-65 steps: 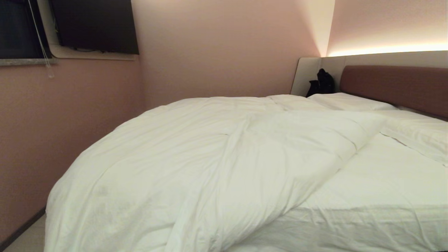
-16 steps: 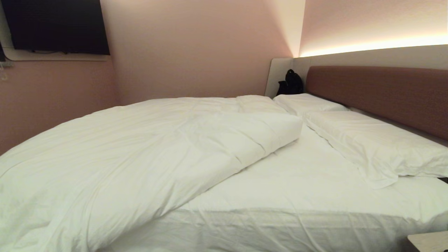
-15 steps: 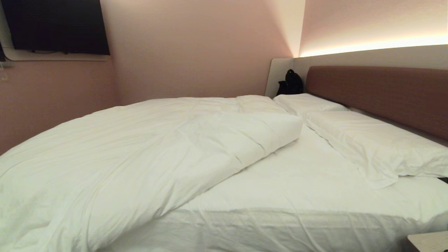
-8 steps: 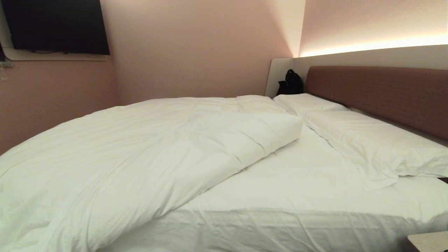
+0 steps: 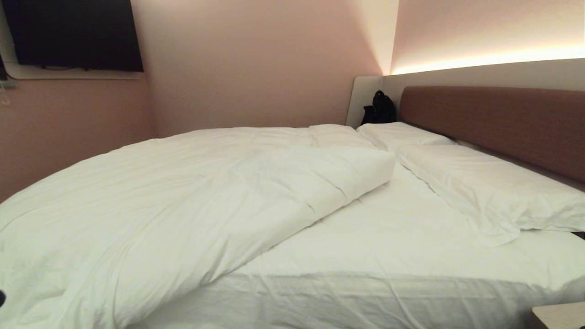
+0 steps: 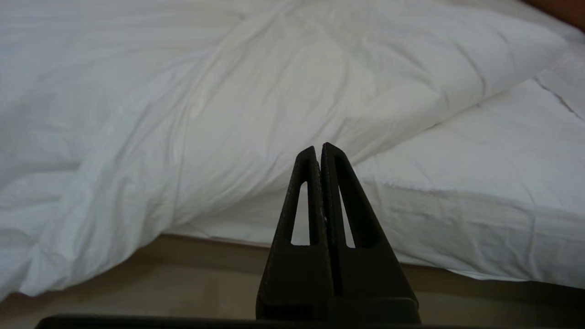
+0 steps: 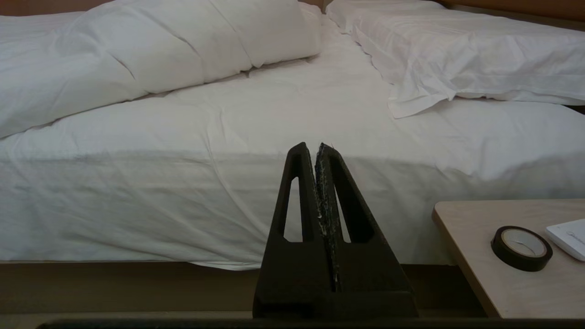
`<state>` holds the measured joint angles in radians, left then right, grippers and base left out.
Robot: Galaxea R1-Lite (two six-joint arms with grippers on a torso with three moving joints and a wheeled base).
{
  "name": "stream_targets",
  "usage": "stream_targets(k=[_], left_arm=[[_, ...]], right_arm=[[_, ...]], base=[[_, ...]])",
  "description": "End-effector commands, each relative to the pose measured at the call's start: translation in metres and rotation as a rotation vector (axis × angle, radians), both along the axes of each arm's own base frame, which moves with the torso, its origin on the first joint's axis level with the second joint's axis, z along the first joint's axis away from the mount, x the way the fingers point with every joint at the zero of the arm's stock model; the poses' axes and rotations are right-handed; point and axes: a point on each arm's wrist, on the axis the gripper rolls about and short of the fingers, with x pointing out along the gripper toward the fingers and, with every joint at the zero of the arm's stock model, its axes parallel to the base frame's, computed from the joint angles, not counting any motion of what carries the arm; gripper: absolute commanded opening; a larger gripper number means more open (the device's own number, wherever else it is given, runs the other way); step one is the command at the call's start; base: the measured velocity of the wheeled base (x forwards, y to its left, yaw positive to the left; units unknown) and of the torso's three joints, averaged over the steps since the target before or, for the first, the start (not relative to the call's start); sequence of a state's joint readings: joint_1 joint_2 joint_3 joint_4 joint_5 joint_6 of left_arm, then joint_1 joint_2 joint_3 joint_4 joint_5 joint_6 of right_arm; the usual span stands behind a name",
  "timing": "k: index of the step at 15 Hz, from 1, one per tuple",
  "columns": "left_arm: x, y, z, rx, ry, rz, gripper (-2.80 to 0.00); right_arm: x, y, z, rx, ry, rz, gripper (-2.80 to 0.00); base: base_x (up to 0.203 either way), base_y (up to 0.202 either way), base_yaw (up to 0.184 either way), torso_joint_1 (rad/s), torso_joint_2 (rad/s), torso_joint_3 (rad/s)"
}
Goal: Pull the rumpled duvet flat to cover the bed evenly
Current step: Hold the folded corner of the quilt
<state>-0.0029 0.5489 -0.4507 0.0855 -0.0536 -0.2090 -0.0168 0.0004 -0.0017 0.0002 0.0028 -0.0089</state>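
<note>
The white puffy duvet [image 5: 183,201] lies bunched on the left half of the bed [image 5: 388,256], its near corner folded back and its left end hanging over the side. The sheeted mattress on the right is bare. My left gripper [image 6: 318,147] is shut and empty, held off the bed's side and pointing at the duvet's [image 6: 256,91] hanging fold. My right gripper [image 7: 315,146] is shut and empty too, low in front of the bare mattress side [image 7: 183,196]. Only a dark tip at the lower left edge of the head view shows of either arm.
Two flat white pillows [image 5: 484,187] lie against the brownish-red headboard [image 5: 498,123]. A black bag [image 5: 379,108] sits in the far corner. A light wooden bedside table [image 7: 512,256] with a roll of black tape [image 7: 521,248] stands to my right. A dark screen [image 5: 73,34] hangs on the left wall.
The view swung right along the bed before settling about a second ago. Since then a dark tip has appeared at the head view's lower left edge; the bedding has not moved.
</note>
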Motion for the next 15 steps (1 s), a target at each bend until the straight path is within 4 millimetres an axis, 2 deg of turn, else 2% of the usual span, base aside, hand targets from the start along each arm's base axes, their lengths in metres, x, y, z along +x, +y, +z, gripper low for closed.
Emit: stream_targets(k=[1,4,8,11,15], left_arm=[[0.077,0.000,0.004,-0.024,0.267,0.008,-2.80],[0.164,0.002,-0.005,-0.057,0.424,0.036,-2.80],[0.263,0.010,-0.044,-0.022,0.511,0.046,-2.80],[0.323,0.016,-0.068,0.032,0.503,0.029,-2.80],[0.375,0.020,-0.106,0.114,0.544,0.032,-2.80]], right_arm=[[0.000,0.000,0.000,0.000,0.000,0.000,-2.80],[0.000,0.000,0.000,0.000,0.000,0.000,-2.80],[0.000,0.000,0.000,0.000,0.000,0.000,-2.80],[0.000,0.000,0.000,0.000,0.000,0.000,-2.80],[0.000,0.000,0.000,0.000,0.000,0.000,-2.80]], base=[[0.000,0.000,0.000,0.000,0.00,0.000],[0.000,0.000,0.000,0.000,0.00,0.000],[0.000,0.000,0.000,0.000,0.00,0.000],[0.000,0.000,0.000,0.000,0.00,0.000],[0.000,0.000,0.000,0.000,0.00,0.000]])
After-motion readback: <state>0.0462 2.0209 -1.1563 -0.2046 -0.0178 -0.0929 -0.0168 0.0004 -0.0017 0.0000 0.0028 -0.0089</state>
